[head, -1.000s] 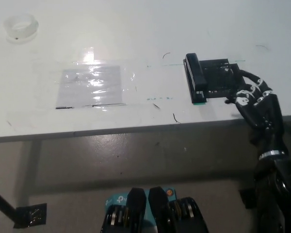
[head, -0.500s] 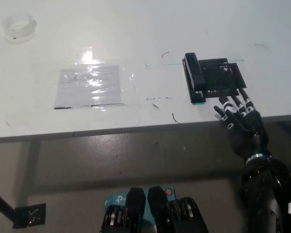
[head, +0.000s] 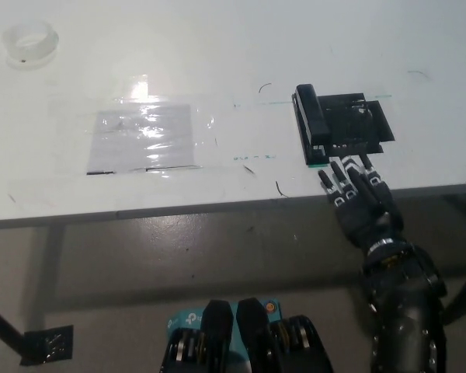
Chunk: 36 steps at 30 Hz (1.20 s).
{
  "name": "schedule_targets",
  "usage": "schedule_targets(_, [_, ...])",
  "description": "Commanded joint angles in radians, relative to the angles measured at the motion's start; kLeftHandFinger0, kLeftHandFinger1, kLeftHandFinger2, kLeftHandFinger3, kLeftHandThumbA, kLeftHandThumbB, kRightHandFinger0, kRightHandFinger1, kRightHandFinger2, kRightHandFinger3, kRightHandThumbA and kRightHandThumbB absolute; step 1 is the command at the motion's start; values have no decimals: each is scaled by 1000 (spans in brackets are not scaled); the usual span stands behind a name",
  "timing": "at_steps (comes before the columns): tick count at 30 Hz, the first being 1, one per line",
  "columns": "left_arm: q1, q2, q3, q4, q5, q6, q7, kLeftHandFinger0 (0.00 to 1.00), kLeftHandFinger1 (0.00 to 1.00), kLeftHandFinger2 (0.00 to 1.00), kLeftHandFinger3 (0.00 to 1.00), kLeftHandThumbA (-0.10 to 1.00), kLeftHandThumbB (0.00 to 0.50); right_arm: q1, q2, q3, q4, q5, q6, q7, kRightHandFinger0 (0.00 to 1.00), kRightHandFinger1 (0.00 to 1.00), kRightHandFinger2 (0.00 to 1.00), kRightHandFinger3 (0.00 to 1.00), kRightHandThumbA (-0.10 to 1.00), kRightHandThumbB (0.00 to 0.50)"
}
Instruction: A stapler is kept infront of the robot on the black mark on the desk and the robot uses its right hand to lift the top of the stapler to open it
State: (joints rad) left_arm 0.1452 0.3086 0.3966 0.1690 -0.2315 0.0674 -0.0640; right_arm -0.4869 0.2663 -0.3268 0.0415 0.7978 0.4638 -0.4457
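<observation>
While stapler lies lengthwise away from robot | right hand empty, fingers spread, just below it

Bench: top, left and right edges are running out of frame. Stapler: black body is blending into the black mark, hinge detail too dark to tell. Right hand: arm is being cut off at lower right.
</observation>
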Motion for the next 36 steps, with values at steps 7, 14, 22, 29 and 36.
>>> schedule_targets(7, [-11,18,8,-1,-12,-33,-8,405,507,645,767,1000,126,-117,34,-41,61,65,6,-57,829,902,930,1000,675,0])
schedule_targets(14, [-18,13,11,-2,-14,-35,-3,382,482,602,752,1000,122,-162,16,-60,121,42,-11,-36,796,879,913,1000,657,0])
schedule_targets(22, [-16,16,10,-8,-12,-34,-4,402,492,607,740,1000,127,-169,17,-87,166,43,-27,-34,811,886,925,1000,694,0])
schedule_targets(29, [-11,13,10,-10,-7,-34,2,412,480,608,755,1000,126,-181,17,-89,207,32,-52,-17,778,857,907,1000,672,0])
schedule_targets(36, [-14,16,7,4,-7,-45,-6,403,492,626,775,1000,135,-207,16,-87,235,34,-62,-13,791,861,918,1000,627,0])
